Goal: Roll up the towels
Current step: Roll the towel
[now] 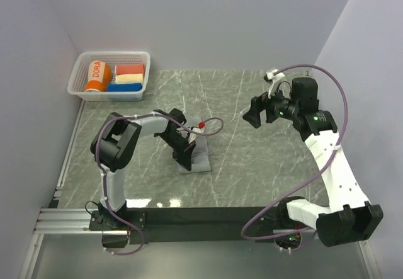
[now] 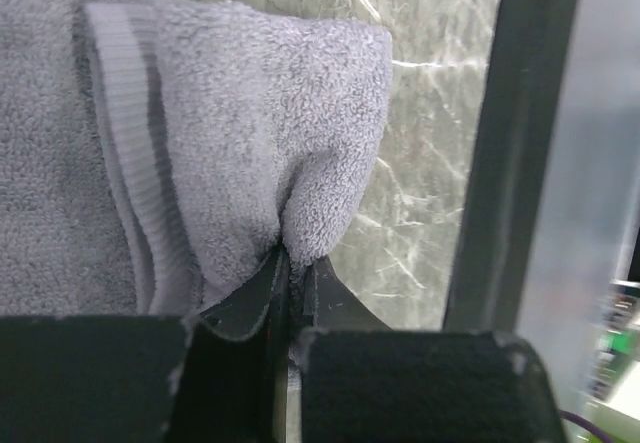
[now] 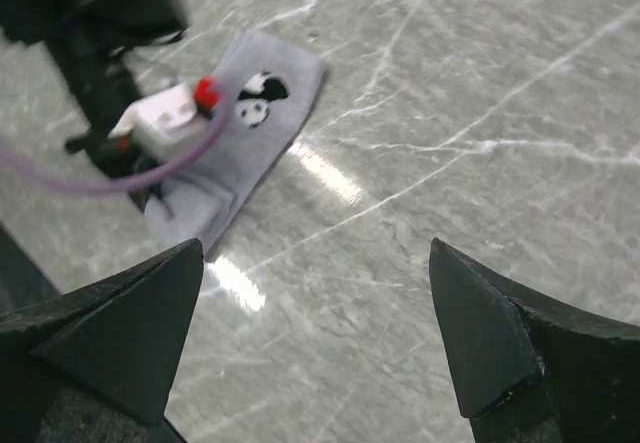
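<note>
**Grey towel [image 1: 201, 162] pinched for rolling**

It lies left of centre on the desk [image 1: 264, 159], and a fold of its edge is clenched by the left hand [image 2: 292, 263]. The right hand [image 3: 315, 248] is held spread, empty. Next, that edge likely needs rolling over evenly.

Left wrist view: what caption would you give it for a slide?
The left gripper, shut, pinches a fold of the grey towel over the marbled table.
</note>
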`<state>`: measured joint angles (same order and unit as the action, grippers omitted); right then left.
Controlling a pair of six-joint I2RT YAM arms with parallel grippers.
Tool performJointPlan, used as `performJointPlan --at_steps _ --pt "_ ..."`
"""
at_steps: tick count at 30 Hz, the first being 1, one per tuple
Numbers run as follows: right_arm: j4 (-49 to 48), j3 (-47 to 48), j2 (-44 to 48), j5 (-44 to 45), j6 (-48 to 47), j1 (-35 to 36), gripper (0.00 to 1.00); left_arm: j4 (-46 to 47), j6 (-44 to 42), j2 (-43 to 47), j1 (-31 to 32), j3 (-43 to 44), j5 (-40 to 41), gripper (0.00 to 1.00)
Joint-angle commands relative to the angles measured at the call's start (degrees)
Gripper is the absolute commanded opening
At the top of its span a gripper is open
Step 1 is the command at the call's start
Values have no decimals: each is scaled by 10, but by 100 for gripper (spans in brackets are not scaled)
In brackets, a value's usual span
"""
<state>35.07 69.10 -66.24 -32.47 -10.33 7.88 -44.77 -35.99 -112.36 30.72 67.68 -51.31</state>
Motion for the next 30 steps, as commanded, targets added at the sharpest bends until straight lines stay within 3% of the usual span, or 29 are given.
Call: performJointPlan --at_steps 1,3,6,7,11,13,15,20,30 --pt "79 12 -12 -52 -108 2 100 -45 -52 -66 -8 10 68 1" --pt "92 6 -5 -63 -143 25 100 -65 -54 -93 -17 36 61 2" --pt "71 -40 23 -6 -189 96 99 -98 -64 -125 -24 68 61 2" --pt "51 -68 35 26 -204 164 96 -104 -65 -138 -27 74 61 2" --pt "-5 -116 18 149 -221 318 92 -115 -62 -159 -35 90 68 2" --pt "-26 -118 -28 175 -232 381 84 -123 -61 -169 -36 99 67 2" --pt "-32 -110 -64 184 -243 412 76 -131 -63 -178 -36 111 68 3" --pt "-146 -135 -151 214 -257 478 74 -135 -59 -191 -44 118 76 4" --pt "-243 -138 -294 238 -270 507 66 -147 -62 -195 -65 116 80 3"
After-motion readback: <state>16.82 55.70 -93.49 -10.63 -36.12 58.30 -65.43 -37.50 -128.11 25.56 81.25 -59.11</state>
